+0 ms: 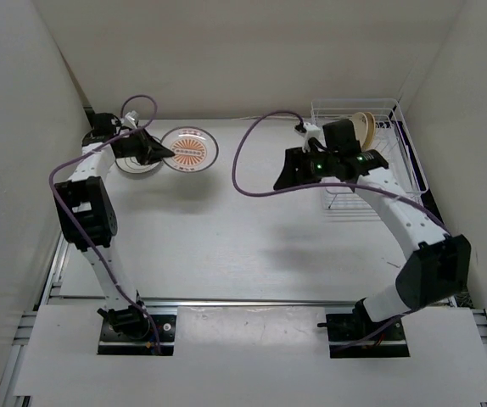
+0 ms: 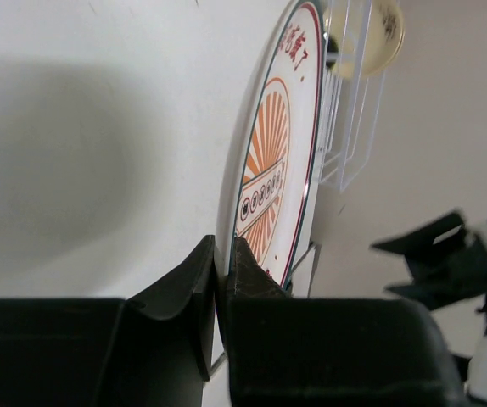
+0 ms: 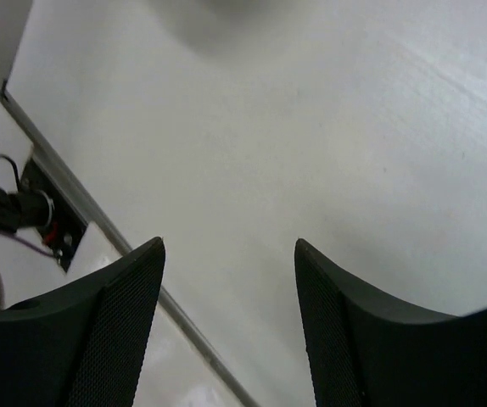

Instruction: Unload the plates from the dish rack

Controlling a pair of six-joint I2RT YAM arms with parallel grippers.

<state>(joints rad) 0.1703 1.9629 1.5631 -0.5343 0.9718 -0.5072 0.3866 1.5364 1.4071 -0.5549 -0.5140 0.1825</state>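
Note:
My left gripper [image 1: 167, 153] is shut on the rim of the white plate with the orange sunburst [image 1: 190, 149], held face up at the far left of the table. The left wrist view shows the jaws pinching that plate's edge [image 2: 277, 153]. A plate with dark rings [image 1: 136, 164] lies on the table partly under the left gripper. The white wire dish rack [image 1: 400, 140] stands at the far right with a tan-yellow plate [image 1: 364, 127] upright in it. My right gripper [image 1: 288, 172] is open and empty above the table, left of the rack; its fingers [image 3: 125, 314] frame only bare table.
White walls close in the table on the left, back and right. A metal rail [image 3: 184, 322] runs along the near table edge by the arm bases [image 1: 133, 326]. Purple cables loop over both arms [image 1: 252, 144]. The rack [image 2: 354, 127] and right gripper [image 2: 447, 263] show in the left wrist view.

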